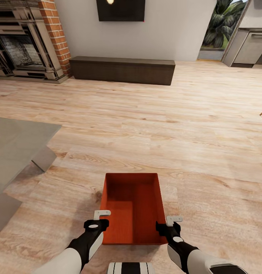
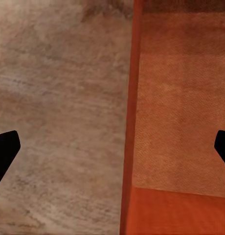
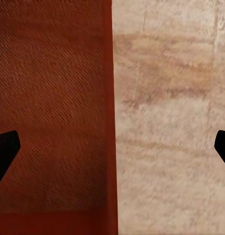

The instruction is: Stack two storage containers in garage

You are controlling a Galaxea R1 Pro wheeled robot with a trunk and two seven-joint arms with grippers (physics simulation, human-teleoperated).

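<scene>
One red-orange storage container, open-topped and empty, lies on the light wood planks of the living room just in front of me. My left gripper is at its near left corner. In the left wrist view the left gripper is open, its black fingertips spread wide either side of the container's left wall. My right gripper is at the near right corner. The right gripper is likewise open astride the right wall. Neither gripper's fingers press on the walls.
A grey low table stands close on the left. Ahead are a brick fireplace, a long dark bench under a wall TV, and kitchen appliances at the far right. Open wood floor stretches ahead.
</scene>
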